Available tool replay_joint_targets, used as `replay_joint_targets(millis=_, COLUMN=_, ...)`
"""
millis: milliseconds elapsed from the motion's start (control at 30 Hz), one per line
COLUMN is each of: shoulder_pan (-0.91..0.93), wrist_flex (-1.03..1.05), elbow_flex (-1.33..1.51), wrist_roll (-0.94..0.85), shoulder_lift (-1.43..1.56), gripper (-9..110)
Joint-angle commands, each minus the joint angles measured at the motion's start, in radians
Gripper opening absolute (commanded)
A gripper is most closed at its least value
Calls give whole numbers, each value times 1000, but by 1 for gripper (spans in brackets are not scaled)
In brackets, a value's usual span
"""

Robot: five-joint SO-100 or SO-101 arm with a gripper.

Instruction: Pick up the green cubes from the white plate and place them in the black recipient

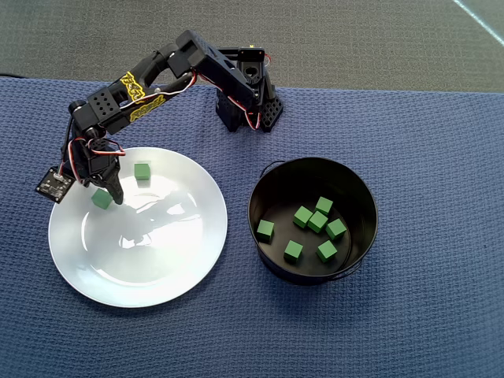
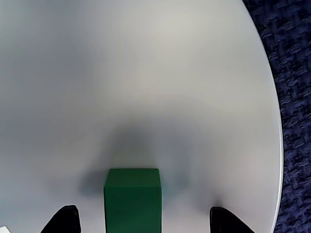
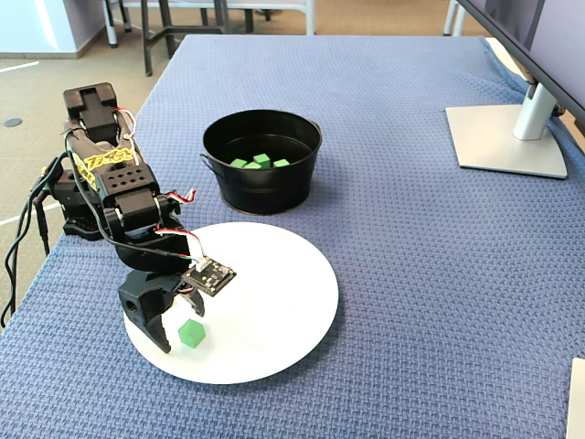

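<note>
Claw (image 2: 141, 221) spread, straddling green cube (image 2: 132, 199) on plate (image 2: 146, 73).

We see a blue woven table cover (image 3: 439, 274). At two o'clock in the fixed view stands a grey monitor base (image 3: 508, 137). At eleven o'clock, tan floor (image 3: 73, 50) and dark chair legs (image 3: 164, 27).

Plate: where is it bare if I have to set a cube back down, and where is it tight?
The white plate is bare across its middle and the side nearest the black tin. It is crowded only in the upper-left part in the overhead view, where the open gripper straddles one green cube, with another cube close by.
</note>
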Motion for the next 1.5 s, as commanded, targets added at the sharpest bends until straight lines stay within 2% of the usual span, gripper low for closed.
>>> replay_joint_targets(millis=0, shoulder_pan=-9, wrist_flex=-14, elbow_flex=-67, wrist_roll=-3, shoulder_lift=-3, gripper=27)
replay_joint_targets(millis=233, shoulder_pan=-18, wrist_flex=-28, elbow_flex=-78, wrist_roll=12, shoulder_lift=-20, gripper=19)
replay_joint_targets(millis=267, shoulder_pan=-20, wrist_flex=-28, elbow_flex=-78, wrist_roll=15, shoulder_lift=-23, gripper=15)
replay_joint_targets(millis=333, shoulder_pan=-21, wrist_flex=-38, elbow_flex=-74, wrist_roll=26, shoulder_lift=-26, gripper=1)
replay_joint_targets(millis=367, shoulder_pan=-21, wrist_flex=-49, elbow_flex=-69, wrist_roll=29, shoulder_lift=-26, gripper=0)
replay_joint_targets(millis=600, shoulder_pan=-17, wrist_flex=-25, elbow_flex=-52, wrist_roll=21, shoulder_lift=5, gripper=0)
replay_joint_targets(millis=833, shoulder_pan=-81, wrist_flex=333, elbow_flex=-138, wrist_roll=132, shoulder_lift=198, gripper=0)
replay_joint_targets(millis=1067, shoulder_pan=-198, wrist_flex=408, elbow_flex=-89, wrist_roll=241, shoulder_lift=391, gripper=0)
replay_joint_targets(millis=1233, shoulder_pan=-339, wrist_flex=416, elbow_flex=-57, wrist_roll=417, shoulder_lift=509, gripper=0)
replay_joint_targets(millis=1467, shoulder_pan=-647, wrist_flex=437, elbow_flex=-61, wrist_roll=867, shoulder_lift=627, gripper=0)
